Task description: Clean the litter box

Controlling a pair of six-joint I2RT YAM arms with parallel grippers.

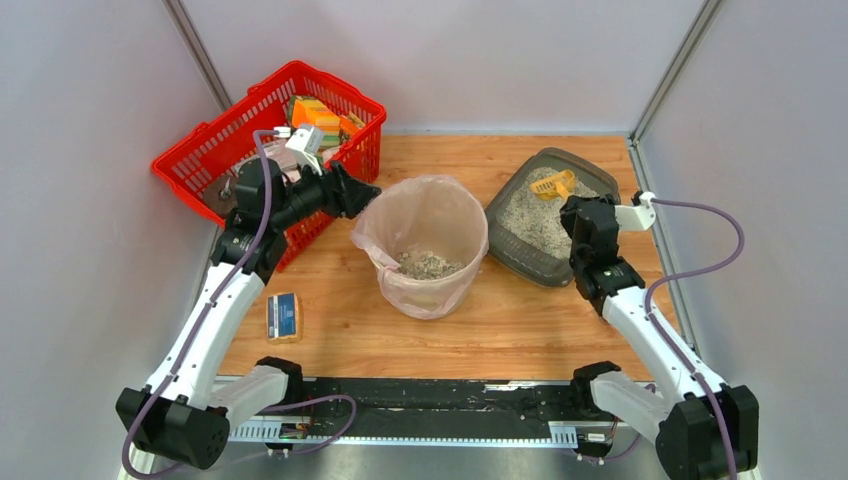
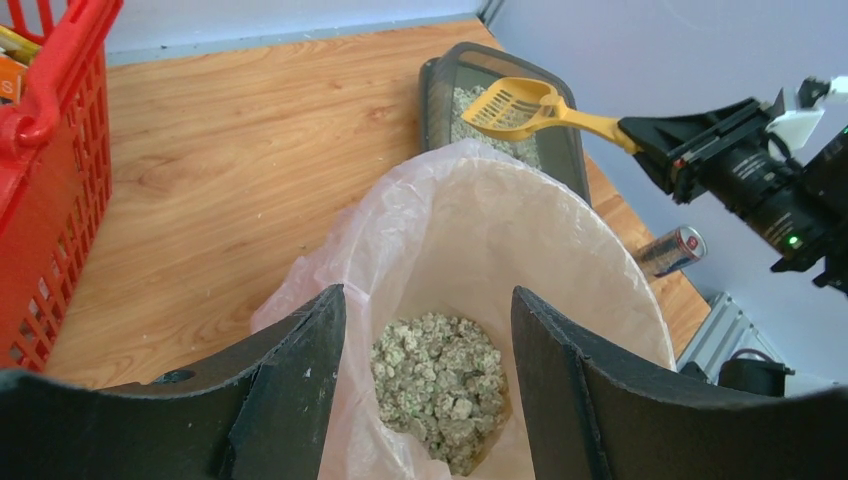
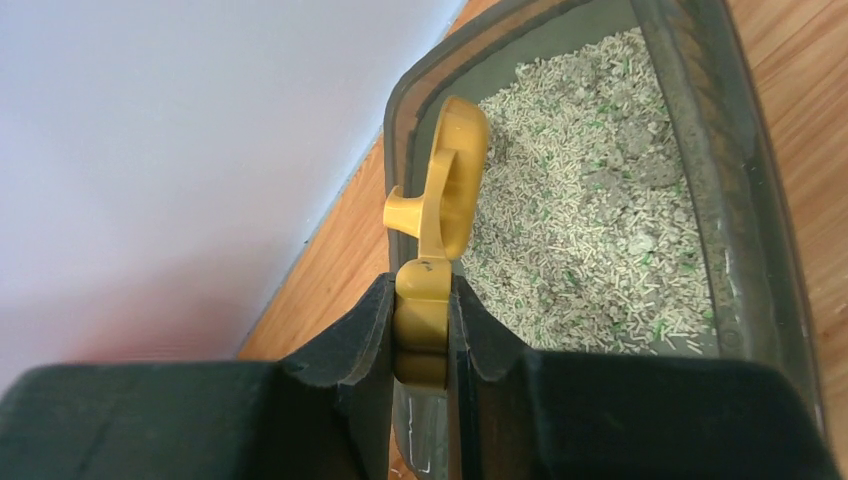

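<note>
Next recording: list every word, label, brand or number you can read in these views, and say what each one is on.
No text can be read in any view.
Small blue-faced rectangular packet on the wood: any print is too small to read.
Silver-and-red drink can: markings blurred, unreadable.
Orange and green boxes in the red mesh plastic basket: print too small to read.

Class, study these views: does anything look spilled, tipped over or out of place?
A small drink can stands upright on the table, beyond the bin, near the litter box; it does not look toppled.
</note>
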